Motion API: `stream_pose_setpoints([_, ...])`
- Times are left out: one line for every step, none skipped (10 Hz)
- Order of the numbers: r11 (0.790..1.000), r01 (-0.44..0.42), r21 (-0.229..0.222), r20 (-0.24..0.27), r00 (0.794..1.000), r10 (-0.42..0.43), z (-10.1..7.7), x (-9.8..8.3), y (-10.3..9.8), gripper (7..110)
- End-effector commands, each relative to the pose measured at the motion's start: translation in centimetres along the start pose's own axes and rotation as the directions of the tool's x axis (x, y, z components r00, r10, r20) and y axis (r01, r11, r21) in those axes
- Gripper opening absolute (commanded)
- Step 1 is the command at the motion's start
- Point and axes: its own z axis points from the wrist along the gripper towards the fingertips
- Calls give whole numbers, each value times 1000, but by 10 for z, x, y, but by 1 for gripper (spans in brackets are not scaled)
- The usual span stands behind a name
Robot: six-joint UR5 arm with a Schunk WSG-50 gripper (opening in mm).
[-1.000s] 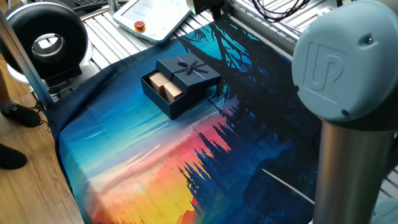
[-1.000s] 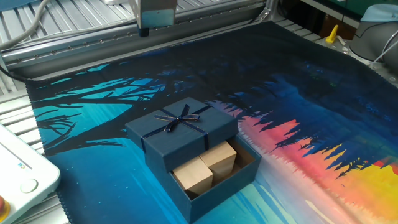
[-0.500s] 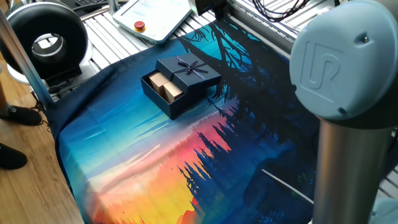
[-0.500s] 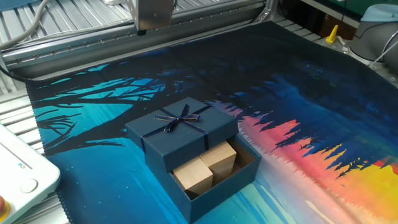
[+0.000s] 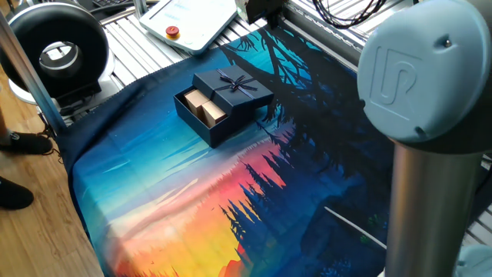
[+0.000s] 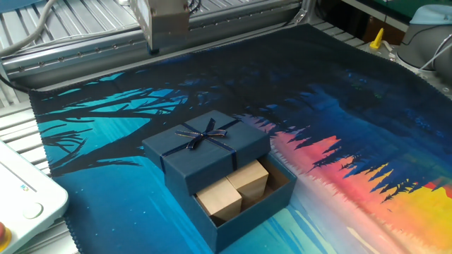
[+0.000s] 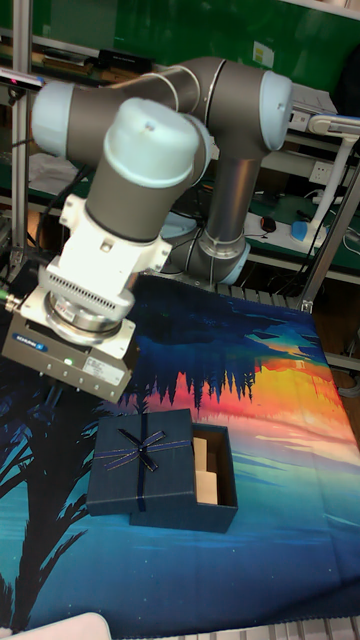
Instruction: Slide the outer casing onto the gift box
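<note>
my gripper [image 7: 68, 362] hovering above cloth, jaws unclear | outer casing [image 6: 205, 144] half covering gift box [image 6: 244, 200] | kraft blocks [image 6: 233, 187] showing

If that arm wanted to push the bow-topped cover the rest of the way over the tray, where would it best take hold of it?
Probably from above, with the tool's fingers across the outer casing on its two flat side walls, clear of the ribbon bow on top. The casing lies tilted and already covers part of the gift box, whose tan blocks show at the open end. So a straight slide toward that end would finish it.

Even, bright indoor light, soft shadows; near arm joint [image 5: 427, 73] blurred
</note>
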Motion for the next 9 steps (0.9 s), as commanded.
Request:
stream_pose_setpoints([997,6,-83,16,1000,-4,23,-6,11,7])
stream_pose_setpoints([996,7,-90,23,1000,-5,31,-8,12,7])
stream_pose_setpoints([995,6,-103,26,1000,-3,37,-9,16,7])
stream_pose_setpoints([990,0,-139,27,1000,4,43,-10,25,7])
stream_pose_setpoints([985,-5,-172,25,1000,10,48,-10,33,7])
stream_pose_setpoints([983,-7,-181,25,1000,11,51,-10,35,7])
stream_pose_setpoints([981,-10,-195,22,1000,15,53,-10,38,7])
stream_pose_setpoints([979,-10,-201,24,1000,15,56,-11,40,7])
stream_pose_setpoints([978,-9,-206,28,1000,15,59,-13,42,7])
